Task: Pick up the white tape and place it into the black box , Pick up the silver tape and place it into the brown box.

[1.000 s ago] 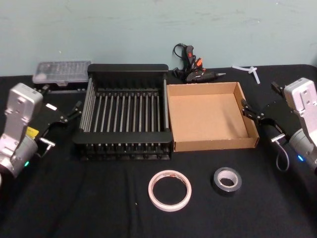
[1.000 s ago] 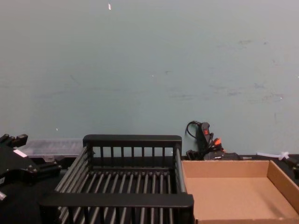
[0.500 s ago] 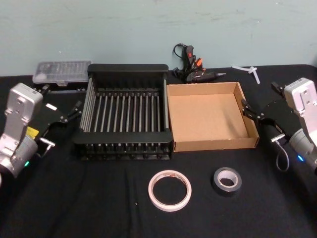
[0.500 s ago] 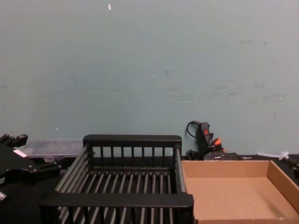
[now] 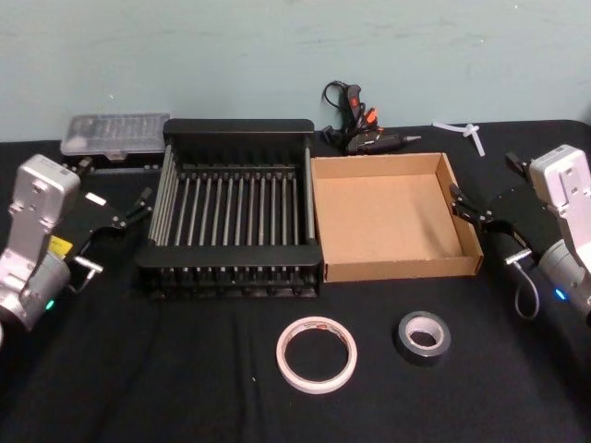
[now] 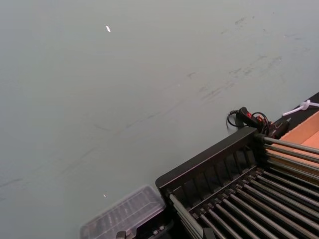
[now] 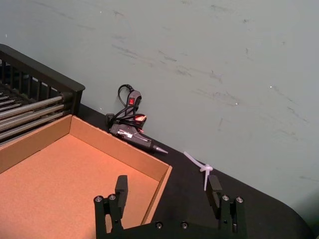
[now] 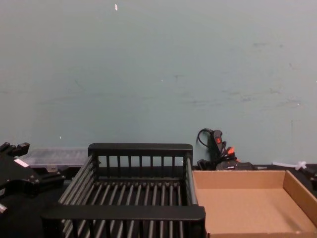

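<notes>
Head view: the white tape [image 5: 316,353] lies flat near the worktop's front edge, with the silver tape [image 5: 424,335] just to its right, apart from it. Behind them the black box [image 5: 236,208] and brown box [image 5: 394,218] stand side by side, touching. The left gripper [image 5: 138,205] hovers off the crate's left side; its fingers are spread. The right gripper [image 5: 471,210] hovers at the cardboard box's right wall.

Right wrist view: the right gripper's fingers [image 7: 121,188] are spread wide, holding nothing, above the cardboard box's corner; a glue gun [image 7: 132,130] lies behind.

Chest view: both boxes are empty.
</notes>
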You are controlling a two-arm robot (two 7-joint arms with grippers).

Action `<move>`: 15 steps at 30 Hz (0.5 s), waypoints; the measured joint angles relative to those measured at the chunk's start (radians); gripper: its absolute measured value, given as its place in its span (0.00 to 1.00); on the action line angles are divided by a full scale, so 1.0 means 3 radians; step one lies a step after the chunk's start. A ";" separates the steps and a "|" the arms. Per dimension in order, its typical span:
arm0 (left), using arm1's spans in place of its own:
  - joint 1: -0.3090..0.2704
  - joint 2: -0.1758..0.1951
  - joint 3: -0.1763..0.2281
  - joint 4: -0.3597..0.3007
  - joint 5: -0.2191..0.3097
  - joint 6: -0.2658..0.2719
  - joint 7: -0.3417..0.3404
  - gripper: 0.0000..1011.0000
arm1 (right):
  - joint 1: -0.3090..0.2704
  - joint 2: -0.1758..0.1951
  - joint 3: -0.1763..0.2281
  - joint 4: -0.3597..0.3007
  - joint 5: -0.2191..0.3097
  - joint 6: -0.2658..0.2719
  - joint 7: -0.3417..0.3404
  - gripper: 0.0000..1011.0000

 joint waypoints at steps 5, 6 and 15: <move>0.0000 0.0000 0.0000 0.0000 0.0000 0.0000 0.0000 0.99 | 0.0000 0.0000 0.0000 0.0000 0.0000 0.0000 0.0000 0.99; 0.0000 0.0000 0.0000 0.0000 0.0000 0.0000 0.0000 0.99 | 0.0000 0.0000 0.0000 0.0000 0.0000 0.0000 0.0000 0.99; 0.0000 0.0000 0.0000 0.0000 0.0000 0.0000 0.0000 0.99 | 0.0000 0.0000 0.0000 0.0000 0.0000 0.0000 0.0000 0.99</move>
